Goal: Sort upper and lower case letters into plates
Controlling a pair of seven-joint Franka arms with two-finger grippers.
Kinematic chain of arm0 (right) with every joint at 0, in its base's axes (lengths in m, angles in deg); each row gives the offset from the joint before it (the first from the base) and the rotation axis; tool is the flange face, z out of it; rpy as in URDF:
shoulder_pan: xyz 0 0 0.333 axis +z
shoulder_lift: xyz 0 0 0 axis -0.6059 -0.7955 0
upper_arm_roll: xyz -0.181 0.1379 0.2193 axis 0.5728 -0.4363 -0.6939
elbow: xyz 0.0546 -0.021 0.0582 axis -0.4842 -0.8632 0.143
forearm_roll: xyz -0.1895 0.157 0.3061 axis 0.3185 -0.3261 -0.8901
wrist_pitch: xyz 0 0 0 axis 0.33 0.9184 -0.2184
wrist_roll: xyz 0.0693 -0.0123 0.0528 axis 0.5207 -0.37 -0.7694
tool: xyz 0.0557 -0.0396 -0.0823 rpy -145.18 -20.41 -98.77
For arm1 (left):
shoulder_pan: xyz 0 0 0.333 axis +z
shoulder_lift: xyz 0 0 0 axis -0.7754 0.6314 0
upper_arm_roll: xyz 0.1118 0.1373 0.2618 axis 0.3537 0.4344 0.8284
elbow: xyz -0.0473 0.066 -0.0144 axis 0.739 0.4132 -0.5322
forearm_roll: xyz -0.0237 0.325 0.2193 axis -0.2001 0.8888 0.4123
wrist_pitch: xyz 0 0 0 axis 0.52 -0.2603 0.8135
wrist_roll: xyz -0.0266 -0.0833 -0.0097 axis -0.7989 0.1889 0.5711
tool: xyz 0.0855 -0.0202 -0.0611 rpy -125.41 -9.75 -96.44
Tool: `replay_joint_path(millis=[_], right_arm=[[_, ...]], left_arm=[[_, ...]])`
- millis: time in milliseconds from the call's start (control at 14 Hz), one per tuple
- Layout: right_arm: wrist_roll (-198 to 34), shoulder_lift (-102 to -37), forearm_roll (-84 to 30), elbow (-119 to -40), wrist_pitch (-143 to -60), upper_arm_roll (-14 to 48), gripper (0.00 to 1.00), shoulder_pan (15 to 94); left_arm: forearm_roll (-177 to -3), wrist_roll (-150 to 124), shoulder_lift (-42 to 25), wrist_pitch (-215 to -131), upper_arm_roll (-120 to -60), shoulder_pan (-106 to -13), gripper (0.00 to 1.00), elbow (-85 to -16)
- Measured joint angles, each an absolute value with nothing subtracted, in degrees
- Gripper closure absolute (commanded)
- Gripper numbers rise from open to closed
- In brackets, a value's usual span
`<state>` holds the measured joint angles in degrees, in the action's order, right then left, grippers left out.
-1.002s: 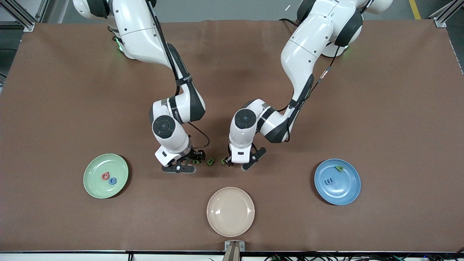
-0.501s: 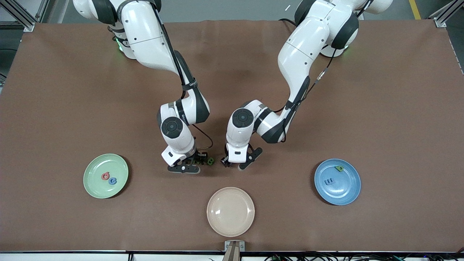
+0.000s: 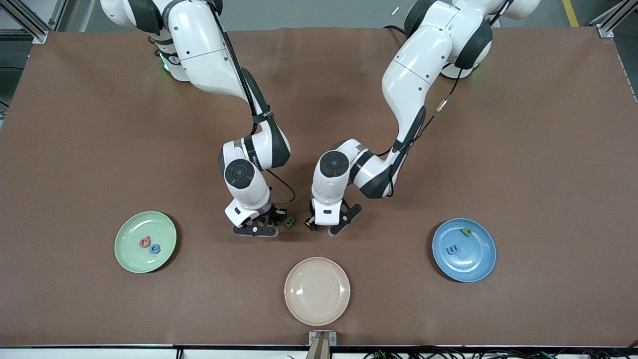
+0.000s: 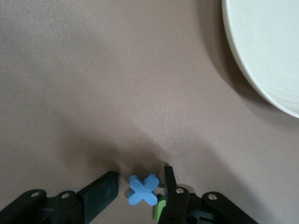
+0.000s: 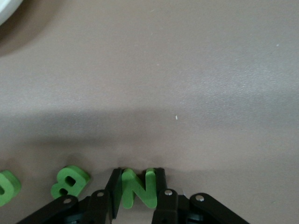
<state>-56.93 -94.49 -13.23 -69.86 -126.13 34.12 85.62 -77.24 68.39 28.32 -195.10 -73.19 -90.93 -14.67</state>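
Observation:
My right gripper point(image 3: 265, 221) is down at the table, shut on a green letter N point(image 5: 137, 189); it shows in the right wrist view point(image 5: 138, 175). A green B point(image 3: 288, 222) lies beside it point(image 5: 70, 182), with another green letter point(image 5: 7, 187) past that. My left gripper point(image 3: 312, 222) is open with its fingers on either side of a blue X point(image 4: 144, 190) on the table point(image 4: 139, 179). A green letter point(image 4: 160, 208) peeks out by one finger. The mint plate point(image 3: 130, 259) holds a red point(image 3: 144, 243) and a blue letter point(image 3: 155, 248). The blue plate point(image 3: 478, 264) holds a green point(image 3: 467, 232) and a blue letter point(image 3: 452, 249).
A cream-beige plate point(image 3: 317, 290) lies near the table's front edge, nearer the front camera than both grippers; its rim shows in the left wrist view point(image 4: 261, 51). Both grippers work close together at the table's middle.
Both grippers have closed in on the letter cluster: the right one moved toward the left arm's end, the left one slightly toward the right arm's end. The plates have not moved.

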Motion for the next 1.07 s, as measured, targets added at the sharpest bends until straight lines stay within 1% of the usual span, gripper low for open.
replay_joint_path(millis=[72,215,358,430,573,788,931,1002,1074], right_arm=[[-57.0,-94.5,-13.1,-69.7,-124.9,34.9,0.98,85.5],[-59.7,-94.3,-12.4,-67.9,-119.4,38.1,0.98,84.5],[-66.4,-94.0,-12.0,-65.4,-114.8,41.2,0.98,81.9],[-70.6,-93.9,-11.9,-64.7,-113.9,42.1,0.98,80.0],[-79.8,-93.8,-11.8,-64.3,-113.6,44.8,0.98,77.1],[-92.6,-93.8,-11.7,-64.3,-113.3,49.1,0.95,75.0],[-99.0,-93.9,-11.7,-64.4,-113.2,49.4,0.89,72.7],[-101.6,-94.1,-11.7,-64.4,-113.3,49.4,0.82,71.4],[-103.5,-94.3,-11.7,-64.5,-113.3,49.3,0.70,70.0]], left_arm=[[-77.2,68.4,28.4,-195.2,-73.2,-90.9,0.57,-14.5],[-77.3,68.6,28.6,-195.7,-73.2,-90.9,0.64,-14.3],[-77.3,68.7,28.8,-196.5,-73.2,-90.9,0.87,-14.2],[-77.4,68.7,28.9,-196.5,-73.2,-90.9,0.99,-14.2],[-77.4,68.7,28.9,-196.3,-73.1,-90.9,1.00,-13.8],[-77.4,68.7,28.9,-190.7,-72.9,-90.9,1.00,-13.3],[-77.4,68.7,28.9,-189.2,-72.8,-90.8,1.00,-13.0],[-77.4,68.7,28.9,-188.8,-72.8,-90.8,1.00,-13.0],[-77.4,68.7,28.9,-188.5,-72.7,-90.8,1.00,-12.9]])
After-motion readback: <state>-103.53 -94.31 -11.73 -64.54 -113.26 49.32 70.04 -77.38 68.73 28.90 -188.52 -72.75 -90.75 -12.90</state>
